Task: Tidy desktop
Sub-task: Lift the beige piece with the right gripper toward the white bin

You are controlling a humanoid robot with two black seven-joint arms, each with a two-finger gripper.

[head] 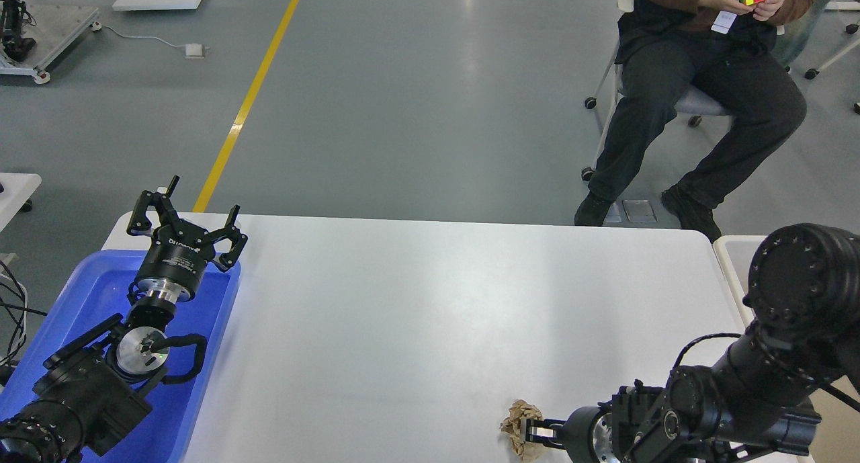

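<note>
The desktop (430, 315) is a wide glossy white tabletop. A crumpled brown paper ball (516, 423) lies near its front edge, right of centre. My right gripper (531, 433) comes in low from the right and its fingers sit against the paper ball, apparently closed on it. My left gripper (185, 216) is open and empty, held above the far end of the blue tray (215, 328) at the desktop's left side.
An off-white tub (729, 261) stands off the desktop's right edge, partly behind my right arm. A seated person (699, 80) with a colour cube is beyond the far right corner. Grey floor with a yellow line lies beyond.
</note>
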